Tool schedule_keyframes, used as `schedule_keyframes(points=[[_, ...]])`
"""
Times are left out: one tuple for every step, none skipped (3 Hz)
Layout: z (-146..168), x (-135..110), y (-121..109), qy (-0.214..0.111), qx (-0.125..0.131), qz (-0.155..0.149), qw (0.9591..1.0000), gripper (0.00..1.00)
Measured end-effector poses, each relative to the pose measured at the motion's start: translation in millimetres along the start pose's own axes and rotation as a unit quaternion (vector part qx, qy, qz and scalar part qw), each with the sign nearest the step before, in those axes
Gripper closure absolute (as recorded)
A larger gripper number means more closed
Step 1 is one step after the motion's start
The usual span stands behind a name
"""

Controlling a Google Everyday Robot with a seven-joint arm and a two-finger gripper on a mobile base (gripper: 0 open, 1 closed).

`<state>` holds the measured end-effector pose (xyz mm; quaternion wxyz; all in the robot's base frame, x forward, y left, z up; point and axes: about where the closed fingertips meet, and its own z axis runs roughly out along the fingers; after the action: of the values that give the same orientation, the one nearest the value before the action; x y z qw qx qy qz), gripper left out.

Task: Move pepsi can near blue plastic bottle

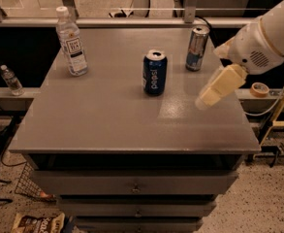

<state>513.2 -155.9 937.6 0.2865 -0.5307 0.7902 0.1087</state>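
Pepsi can (154,73) upright, white vertical "pepsi" lettering, pincer (204,98) to its right, apart, grip state unclear

Showing dark blue on the pepsi can (154,74), with white vertical lettering and a silver top. Showing clear plastic on the blue plastic bottle (71,42), with a white cap and a white label crossed by a dark band. Wearing silver and blue on the slim can (197,50). Spreading plain matte grey across the table (107,115). Finding pale cream on the gripper (204,100), hovering over the table's right part beside the pepsi can, and white on the arm (262,42) above it. Showing yellowish tan on the tape roll (260,88), speckled beige on the floor (258,212).
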Motion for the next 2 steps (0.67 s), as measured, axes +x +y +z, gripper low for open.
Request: schedule_keyframes(points=[[25.0,-19.8,-7.7,-0.044,0.031,0.045,0.9975,0.0],[42.1,-31.6,-18.8,-0.066,0.057,0.07,0.9937,0.0]])
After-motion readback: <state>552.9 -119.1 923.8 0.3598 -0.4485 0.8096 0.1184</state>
